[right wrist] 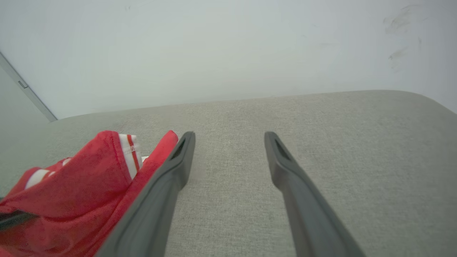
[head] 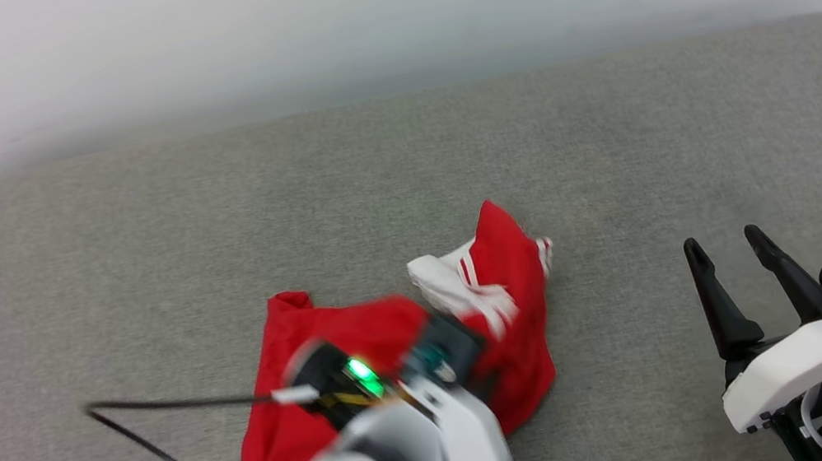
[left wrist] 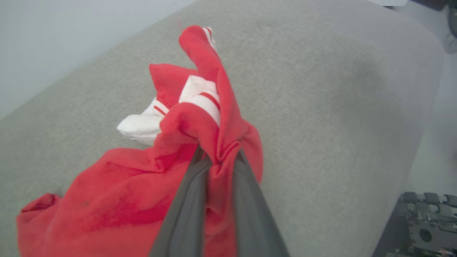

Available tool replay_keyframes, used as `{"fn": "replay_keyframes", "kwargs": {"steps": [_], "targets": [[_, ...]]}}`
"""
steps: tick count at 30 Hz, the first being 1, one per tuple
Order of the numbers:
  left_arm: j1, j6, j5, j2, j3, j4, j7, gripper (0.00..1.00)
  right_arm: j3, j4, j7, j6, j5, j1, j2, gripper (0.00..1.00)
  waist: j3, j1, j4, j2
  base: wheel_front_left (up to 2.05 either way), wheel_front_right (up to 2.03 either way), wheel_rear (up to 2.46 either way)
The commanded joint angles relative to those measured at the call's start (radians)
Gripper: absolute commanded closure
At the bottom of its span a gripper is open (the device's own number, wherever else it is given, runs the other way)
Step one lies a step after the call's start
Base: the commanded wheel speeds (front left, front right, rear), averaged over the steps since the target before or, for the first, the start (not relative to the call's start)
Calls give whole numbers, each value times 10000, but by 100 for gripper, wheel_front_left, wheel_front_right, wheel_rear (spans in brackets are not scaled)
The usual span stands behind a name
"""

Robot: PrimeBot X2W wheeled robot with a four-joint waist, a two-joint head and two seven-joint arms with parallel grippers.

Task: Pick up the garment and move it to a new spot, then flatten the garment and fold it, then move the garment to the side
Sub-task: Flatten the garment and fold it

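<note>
The left gripper [left wrist: 219, 157] stands nearly closed, its two dark fingers pinching a bunched fold of the garment [left wrist: 117, 200], with red cloth squeezed up around the tips. The cloth looks light, soft and limp, so it will probably sag and trail from any single grip. A pinch through a thick gathered fold like this one seems sound for carrying. Flattening will likely call for holds at two well-apart edges, such as the shoulders or the hem. The right gripper [head: 723, 241] hovers with its fingers spread wide and holds nothing, well to the right of the cloth. The garment is a crumpled red shirt with a white sleeve [left wrist: 139, 126] and red-white striped trim near the grip — no print shows. It lies heaped on the grey padded surface [head: 401, 174], near the front, left of centre.
</note>
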Motion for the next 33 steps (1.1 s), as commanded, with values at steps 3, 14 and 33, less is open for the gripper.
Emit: {"fn": "replay_keyframes", "kwargs": {"steps": [3,14,33], "targets": [[652,-187,7,-182,-676,-420,278,100,9,-160,97,-3,-36,140,7,0,-197,-1,291,-1,0,0,0],[1796,-629,-516,-828,-1568,256,5,0,109,-365,199,-3,19,230,7,0,-137,-1,408,-1,0,0,0],[223,-810,-1031,399,-818,405,1738,0,206,-232,160,-3,147,163,7,0,-109,-1,26,-1,0,0,0]]}}
